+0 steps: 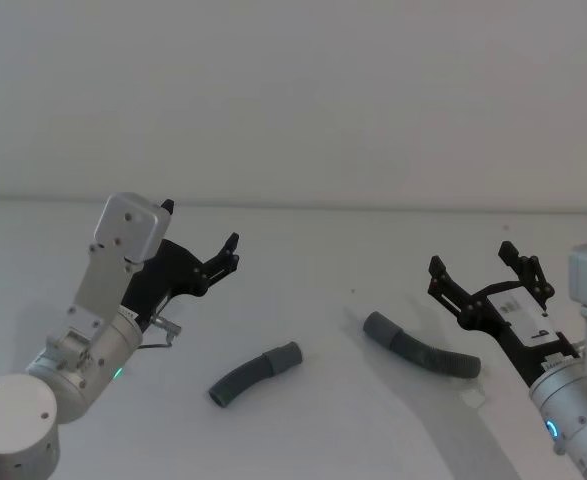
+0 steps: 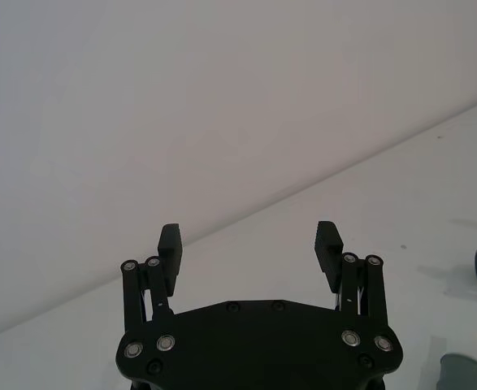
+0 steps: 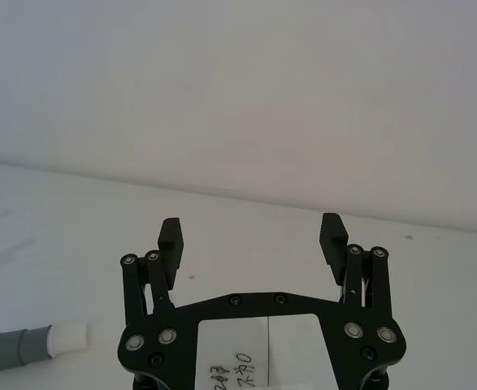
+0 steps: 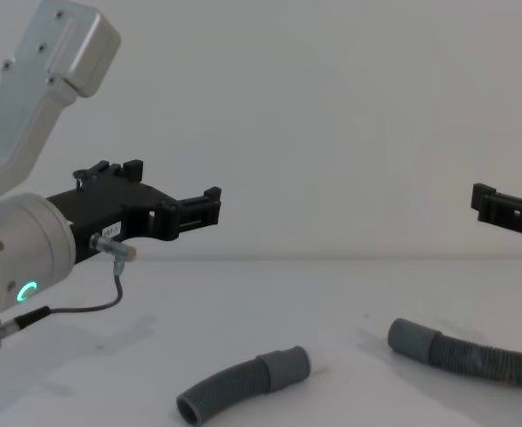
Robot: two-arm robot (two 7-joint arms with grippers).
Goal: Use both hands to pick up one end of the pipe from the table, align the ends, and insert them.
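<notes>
Black left hand [image 1: 201,224] and right hand [image 1: 470,256] wide open, empty, above pipe [image 1: 256,372]

Two dark grey ribbed lengths of pipe lie flat on the white table [image 1: 303,430], well apart. The short curved piece [image 1: 251,373] sits at lower centre of the head view, with its smooth cuff [image 1: 285,354] at the upper-right end and the cut ribbed opening at lower left. The longer piece [image 1: 425,353] lies right of centre, its own cuff at the upper-left end. The left gripper [image 1: 201,225] and right gripper [image 1: 471,258] hang above the table, fingers spread and empty.
</notes>
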